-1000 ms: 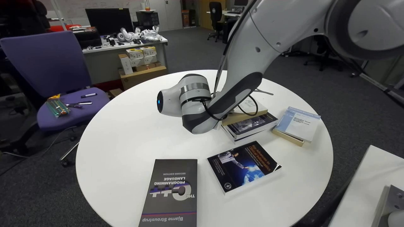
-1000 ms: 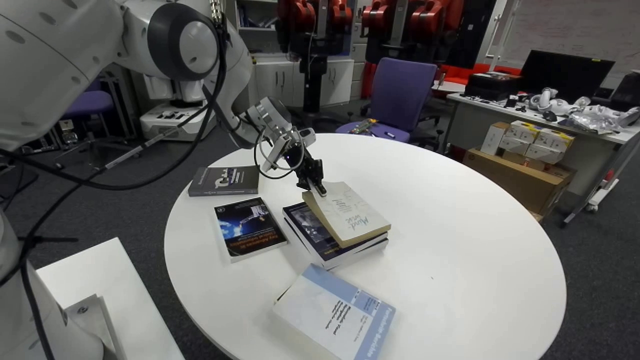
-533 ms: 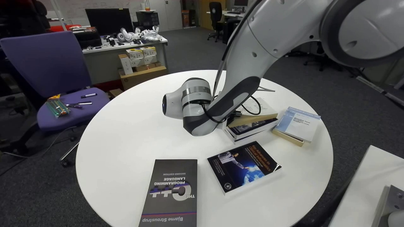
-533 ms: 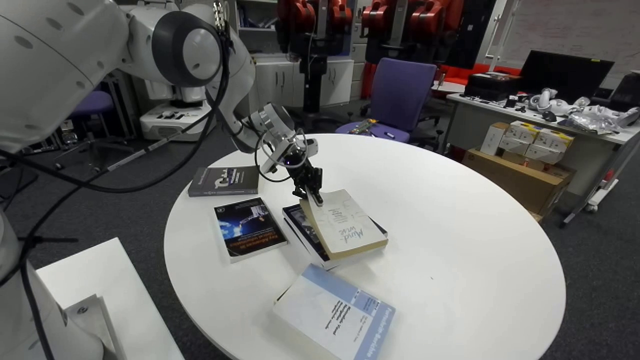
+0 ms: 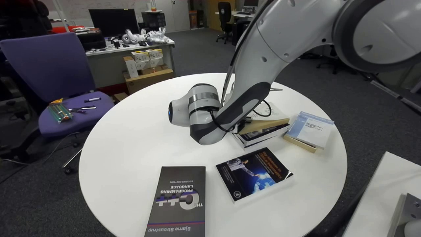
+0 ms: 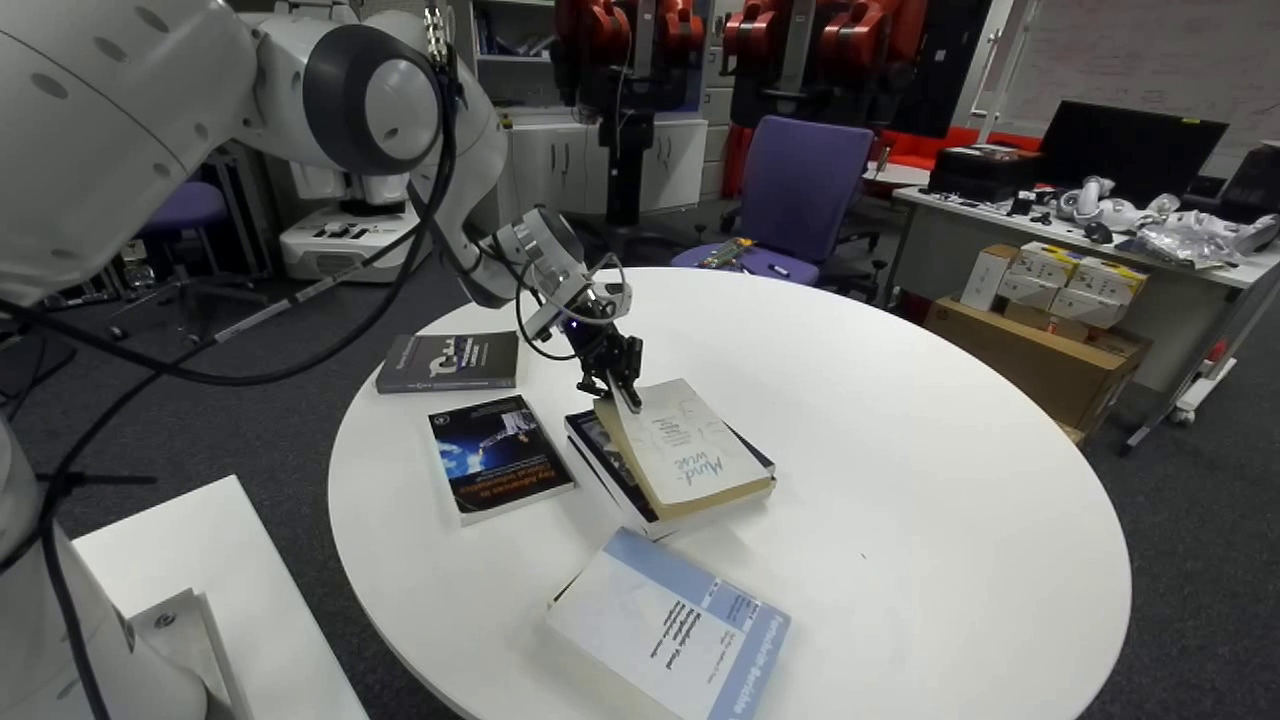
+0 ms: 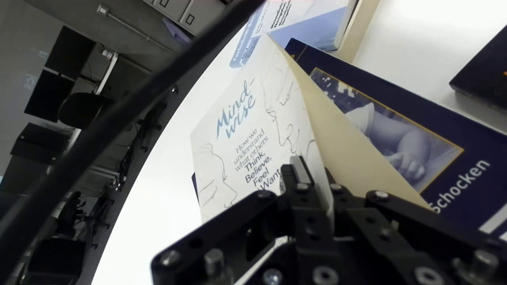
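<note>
Pinching the cover (image 7: 253, 126) of Mindwise (image 6: 690, 440) in the hand (image 7: 315, 176), close to an edge, perhaps for being thin enough to fit a narrow grip. Raised where gripped, smooth and white above a cream page block (image 7: 344, 146). With Mindwise set askew atop a navy book (image 7: 420, 134) on the round white desk (image 6: 950, 500), seemingly for a broad, flat base; in an exterior view, beyond the glossy informatics book (image 5: 255, 174), left of the pale blue book (image 5: 310, 131).

The Mind-wise book (image 7: 245, 130) has an off-white cover (blue title, dark line-drawn faces) over yellowish page edges; the end effector (image 7: 318, 176) is black. The navy Schocken book (image 7: 447, 130) carries a gold-framed, blue-tinted photograph (image 7: 390, 134). By the edge of the white surface (image 6: 930, 520), the C++ book (image 5: 179, 199) is dark grey, the Fortschritt book (image 6: 670, 630) white and pale blue.
</note>
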You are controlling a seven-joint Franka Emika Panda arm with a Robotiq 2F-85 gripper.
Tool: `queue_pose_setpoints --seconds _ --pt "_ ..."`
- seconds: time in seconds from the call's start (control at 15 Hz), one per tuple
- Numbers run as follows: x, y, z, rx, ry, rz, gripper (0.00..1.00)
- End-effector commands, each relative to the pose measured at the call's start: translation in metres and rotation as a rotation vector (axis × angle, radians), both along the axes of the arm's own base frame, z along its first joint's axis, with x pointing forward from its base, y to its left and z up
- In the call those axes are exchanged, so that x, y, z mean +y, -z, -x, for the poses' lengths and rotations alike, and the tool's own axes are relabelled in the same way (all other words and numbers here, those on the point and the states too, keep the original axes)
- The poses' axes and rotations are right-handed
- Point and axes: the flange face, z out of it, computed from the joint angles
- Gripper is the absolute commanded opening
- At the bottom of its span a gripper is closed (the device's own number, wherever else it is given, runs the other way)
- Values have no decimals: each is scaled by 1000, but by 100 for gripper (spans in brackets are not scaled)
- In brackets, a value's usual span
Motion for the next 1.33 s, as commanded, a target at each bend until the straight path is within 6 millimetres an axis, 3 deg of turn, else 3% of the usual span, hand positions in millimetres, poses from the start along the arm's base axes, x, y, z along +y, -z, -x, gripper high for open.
queue_pose_setpoints --seconds 0.0,1.07,1.27 --pt "7 3 7 71 -36 1 0" --pt "-11 13 18 128 -226 110 0" --pt "-5 12 23 151 -225 55 0"
